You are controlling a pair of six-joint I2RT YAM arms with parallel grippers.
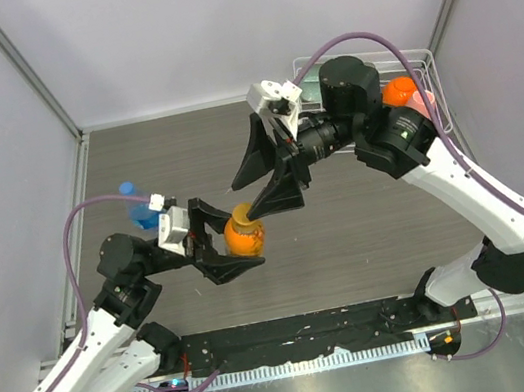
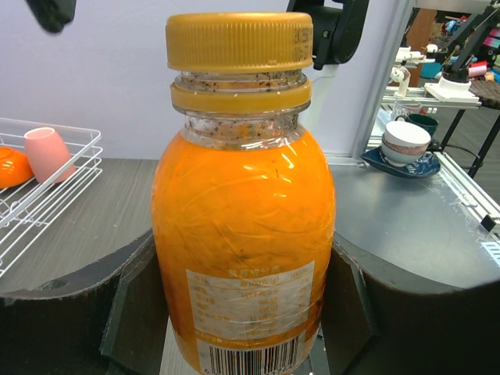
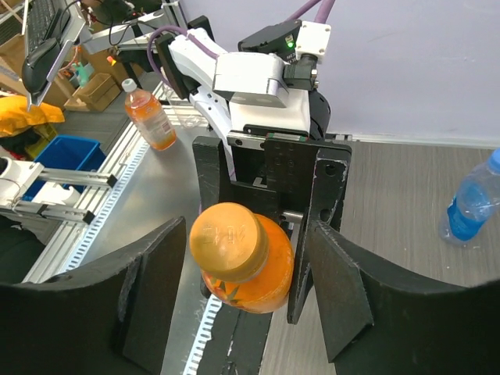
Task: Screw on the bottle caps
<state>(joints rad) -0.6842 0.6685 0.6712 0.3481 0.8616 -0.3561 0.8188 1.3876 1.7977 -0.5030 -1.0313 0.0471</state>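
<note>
Orange bottle (image 2: 242,234) is up off the table (image 1: 369,228), near the middle of the workspace and a little toward the left arm. It is pinched around its belly by the left gripper (image 1: 241,240). In the left wrist view both black fingers press flat against the bottle's sides, label facing the camera and the bottle upright between them.

Amber cap (image 2: 238,41) sits on the bottle's neck and looks level. Cannot tell how far down the thread it has gone.

Right gripper (image 3: 248,242) reaches in from the far right and points at the top of the bottle. Its two fingers are spread, one on each side of the cap. The right wrist view shows a gap between each finger and the cap, so there is no contact.

Blue-labelled bottle (image 1: 147,214) is on the table to the left, just behind the left wrist and apart from both grippers. The blue cap (image 1: 126,189) is on its neck. It appears to be standing, though the angle leaves some doubt.

Wire basket (image 1: 431,60) is at the far right corner, partly hidden by the right arm. The orange bowl (image 1: 399,91) and the pink cup (image 2: 47,152) are inside it, side by side.
</note>
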